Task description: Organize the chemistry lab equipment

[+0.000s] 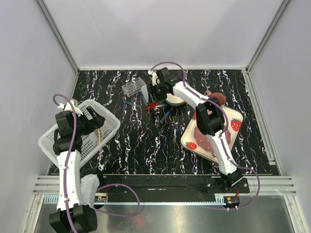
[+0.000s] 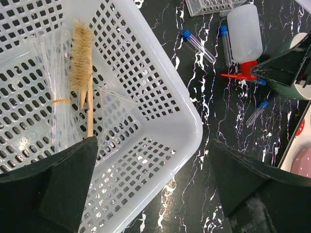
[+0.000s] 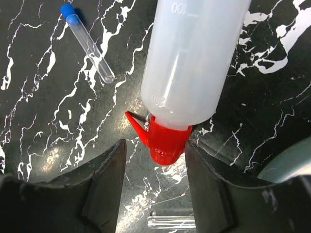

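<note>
Lying on its side on the table (image 1: 146, 145), just beside the rack (image 1: 132, 88): bottle (image 3: 194, 63), red cap (image 3: 165, 141) toward the right wrist lens. Right gripper (image 3: 156, 179) spread apart, straddling the cap, not yet clamped; contact on the right side hard to judge. Left gripper (image 2: 155, 189) likewise spread and empty, above the basket (image 2: 194, 126). Probably light, fill level not discernible. Soft-walled, yielding under pressure; smooth, round, prone to rolling. Best taken across the stiff cap or the shoulder just above it, squeezing gently. Beware the thin spout (image 3: 133, 119) and the tube (image 3: 87, 43) nearby.
</note>
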{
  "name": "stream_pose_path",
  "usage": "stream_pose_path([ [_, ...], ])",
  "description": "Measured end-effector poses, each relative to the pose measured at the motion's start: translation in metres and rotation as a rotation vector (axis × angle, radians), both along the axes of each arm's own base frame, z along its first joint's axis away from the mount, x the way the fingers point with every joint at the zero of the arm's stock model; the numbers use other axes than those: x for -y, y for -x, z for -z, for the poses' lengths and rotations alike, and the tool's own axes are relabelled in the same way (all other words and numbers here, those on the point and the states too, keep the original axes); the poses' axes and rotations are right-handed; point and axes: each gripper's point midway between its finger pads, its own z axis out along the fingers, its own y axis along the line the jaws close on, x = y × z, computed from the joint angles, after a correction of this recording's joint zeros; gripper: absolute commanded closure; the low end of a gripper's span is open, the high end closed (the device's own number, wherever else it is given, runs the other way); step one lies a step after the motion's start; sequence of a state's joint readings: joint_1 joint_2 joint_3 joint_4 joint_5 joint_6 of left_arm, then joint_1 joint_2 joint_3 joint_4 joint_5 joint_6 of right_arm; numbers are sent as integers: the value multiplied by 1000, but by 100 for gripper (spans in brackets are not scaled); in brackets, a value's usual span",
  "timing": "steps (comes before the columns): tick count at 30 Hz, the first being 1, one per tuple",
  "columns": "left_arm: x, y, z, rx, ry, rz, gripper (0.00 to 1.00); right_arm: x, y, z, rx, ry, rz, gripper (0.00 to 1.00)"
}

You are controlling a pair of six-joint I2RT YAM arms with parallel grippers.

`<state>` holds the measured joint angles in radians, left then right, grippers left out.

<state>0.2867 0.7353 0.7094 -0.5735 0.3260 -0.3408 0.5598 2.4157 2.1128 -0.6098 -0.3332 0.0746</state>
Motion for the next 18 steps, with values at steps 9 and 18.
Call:
stream_pose_path([
  [9,1,0,0,1,3,4,1,-7,0,20,0,52,-2,43],
  [18,1,0,0,2,4,6,1,-4,-8,22,28,82,24,64],
])
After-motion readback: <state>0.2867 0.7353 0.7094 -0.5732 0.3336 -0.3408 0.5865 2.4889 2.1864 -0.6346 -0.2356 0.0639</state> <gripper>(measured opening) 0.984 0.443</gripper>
